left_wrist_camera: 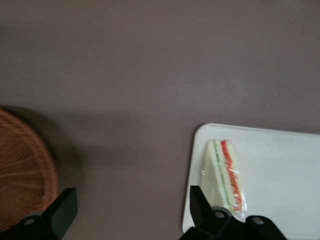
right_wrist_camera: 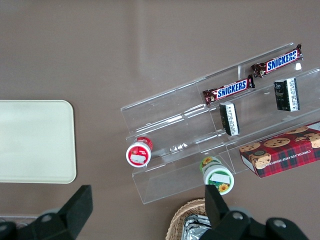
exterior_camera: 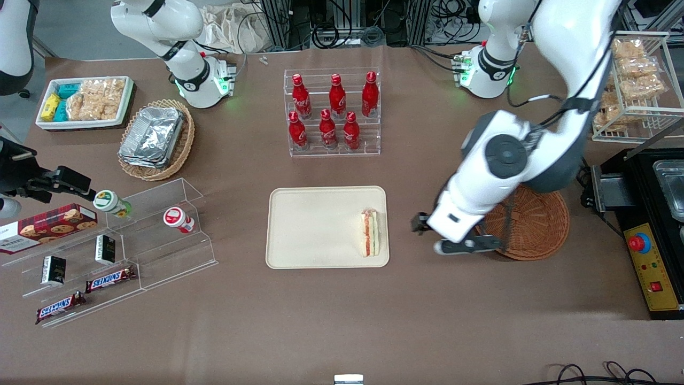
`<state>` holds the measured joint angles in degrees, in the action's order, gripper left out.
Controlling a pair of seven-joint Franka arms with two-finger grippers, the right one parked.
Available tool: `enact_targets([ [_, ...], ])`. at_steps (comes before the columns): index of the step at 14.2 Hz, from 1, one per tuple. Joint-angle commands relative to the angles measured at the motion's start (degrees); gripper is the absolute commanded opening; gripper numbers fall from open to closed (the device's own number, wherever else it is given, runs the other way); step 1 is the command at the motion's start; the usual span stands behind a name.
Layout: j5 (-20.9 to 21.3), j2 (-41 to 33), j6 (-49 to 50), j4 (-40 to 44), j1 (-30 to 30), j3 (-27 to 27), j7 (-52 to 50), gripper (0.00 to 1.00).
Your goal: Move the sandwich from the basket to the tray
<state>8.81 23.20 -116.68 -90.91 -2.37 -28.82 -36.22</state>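
Observation:
The sandwich [exterior_camera: 371, 232], a pale bread wedge with red and green filling, lies on the cream tray [exterior_camera: 315, 230] by the rim toward the working arm's end. In the left wrist view the sandwich [left_wrist_camera: 227, 175] rests just inside the tray's rim [left_wrist_camera: 200, 150]. The reddish-brown wicker basket [exterior_camera: 534, 230] stands beside the tray, partly under the arm, and what shows of its inside [left_wrist_camera: 22, 170] holds nothing. My left gripper [exterior_camera: 434, 230] hangs over the bare table between tray and basket. It is open and holds nothing [left_wrist_camera: 131, 210].
A rack of red bottles [exterior_camera: 334, 115] stands farther from the front camera than the tray. Clear acrylic shelves with snack bars and cups [exterior_camera: 117, 246] and a tan basket of foil containers [exterior_camera: 155, 139] lie toward the parked arm's end. A black appliance [exterior_camera: 652, 224] stands beside the basket.

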Motion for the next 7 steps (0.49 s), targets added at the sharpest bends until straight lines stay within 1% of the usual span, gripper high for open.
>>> enact_targets([
  [1,-1.6,-6.0,7.2,-1.4,-4.3,-0.5,2.1,1.00],
  [2,-1.9,-8.0,9.1,-1.9,-5.5,-0.4,3.6,1.00],
  [5,-4.7,-13.0,14.5,-3.2,-9.9,-0.4,5.8,1.00],
  [7,-6.4,-15.9,15.7,-5.3,-13.5,-0.4,8.9,1.00],
])
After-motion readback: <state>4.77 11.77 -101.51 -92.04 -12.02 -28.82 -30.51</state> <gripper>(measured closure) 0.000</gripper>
